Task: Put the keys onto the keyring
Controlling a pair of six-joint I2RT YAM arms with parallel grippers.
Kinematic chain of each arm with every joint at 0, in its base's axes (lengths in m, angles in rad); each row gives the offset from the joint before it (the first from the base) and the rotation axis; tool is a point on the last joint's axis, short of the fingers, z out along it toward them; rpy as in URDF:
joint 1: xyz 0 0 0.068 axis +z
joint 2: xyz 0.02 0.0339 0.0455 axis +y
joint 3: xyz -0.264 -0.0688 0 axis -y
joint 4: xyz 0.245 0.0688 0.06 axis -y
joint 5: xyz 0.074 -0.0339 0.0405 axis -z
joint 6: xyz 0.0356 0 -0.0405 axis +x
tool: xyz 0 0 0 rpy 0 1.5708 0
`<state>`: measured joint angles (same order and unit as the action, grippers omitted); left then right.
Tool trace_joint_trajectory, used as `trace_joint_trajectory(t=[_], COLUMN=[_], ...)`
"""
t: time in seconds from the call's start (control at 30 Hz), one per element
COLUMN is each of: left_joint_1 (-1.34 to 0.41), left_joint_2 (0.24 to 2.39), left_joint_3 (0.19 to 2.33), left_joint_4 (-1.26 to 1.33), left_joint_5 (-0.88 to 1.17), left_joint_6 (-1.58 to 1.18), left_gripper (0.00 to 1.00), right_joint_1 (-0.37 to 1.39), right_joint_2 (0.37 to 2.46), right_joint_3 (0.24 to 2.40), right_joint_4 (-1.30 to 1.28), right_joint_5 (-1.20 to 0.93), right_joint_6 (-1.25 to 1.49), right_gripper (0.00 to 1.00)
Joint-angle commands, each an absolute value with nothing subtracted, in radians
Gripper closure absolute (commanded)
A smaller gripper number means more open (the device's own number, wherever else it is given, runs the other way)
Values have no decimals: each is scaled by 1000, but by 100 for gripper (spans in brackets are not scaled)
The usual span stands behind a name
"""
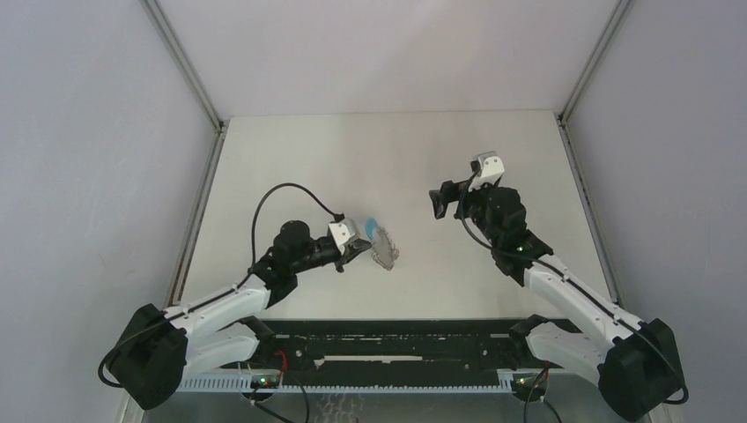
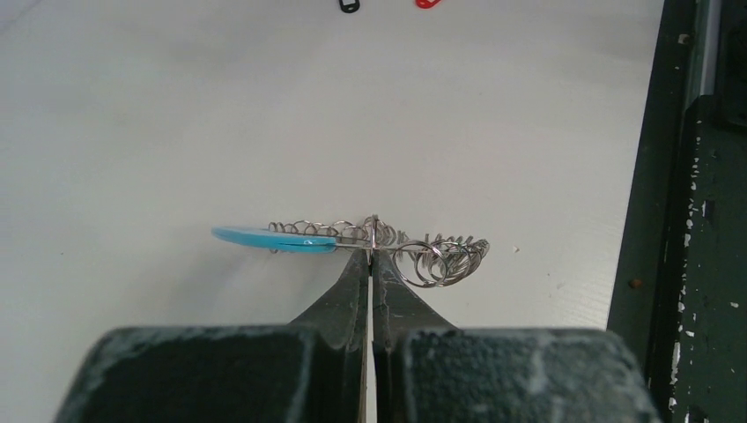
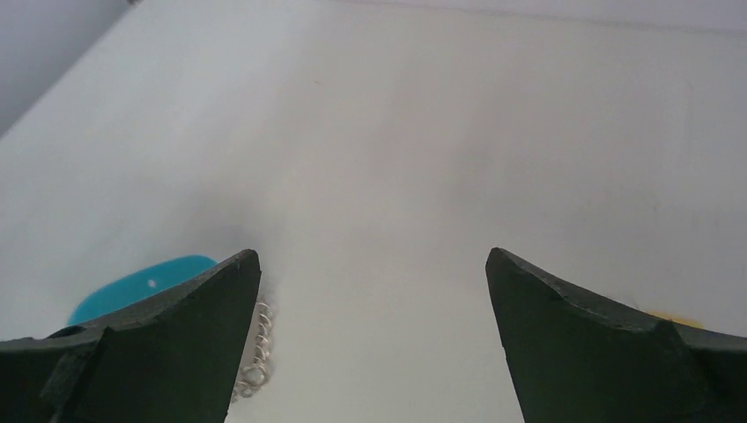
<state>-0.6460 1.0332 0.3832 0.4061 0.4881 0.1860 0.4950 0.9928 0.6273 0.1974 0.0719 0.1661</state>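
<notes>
The keyring (image 2: 440, 256) is a flat metal plate edged with a coil spring, with a light blue handle (image 2: 273, 236). It hangs edge-on well above the table, and my left gripper (image 2: 372, 253) is shut on its metal part. From above, the keyring (image 1: 385, 253) sits at the tips of that left gripper (image 1: 363, 248). A black key (image 2: 349, 6) and a red key (image 2: 427, 3) lie on the table at the top edge of the left wrist view. My right gripper (image 1: 438, 204) is wide open and empty. In its own view the right gripper (image 3: 372, 256) shows the blue handle (image 3: 132, 286), the coil spring and a yellow key (image 3: 674, 317).
The white table (image 1: 388, 150) is walled on three sides by grey panels. A black rail (image 1: 388, 339) runs along the near edge between the two arm bases.
</notes>
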Motion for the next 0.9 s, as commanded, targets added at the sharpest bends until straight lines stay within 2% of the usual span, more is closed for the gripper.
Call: trace_joint_trajectory(t=[0.0,0.07,0.2,0.43,0.87], left_joint_1=[-650,-650,-650,-650,-649], left_joint_2=[1014,1016,1020,1012,1036], left_joint_3=[445,444,448,455,496], left_joint_4=[440,440,433,402,319], left_joint_5=[463,457,444,437,401], left_joint_6=[187,186,185,196,214], left_gripper=[100,100,100,100,100], right_joint_1=[430,383,279,145,110], right_joint_2=[1042,1079,1165,1351,1775], right_joint_3=[691,731,778,863,1183], right_joint_4=[78,14,-63,-136,-361], right_joint_5=[136,125,80,63,265], right_joint_6=[277,315,378,422,472], right_gripper=[0,2,14,20,37])
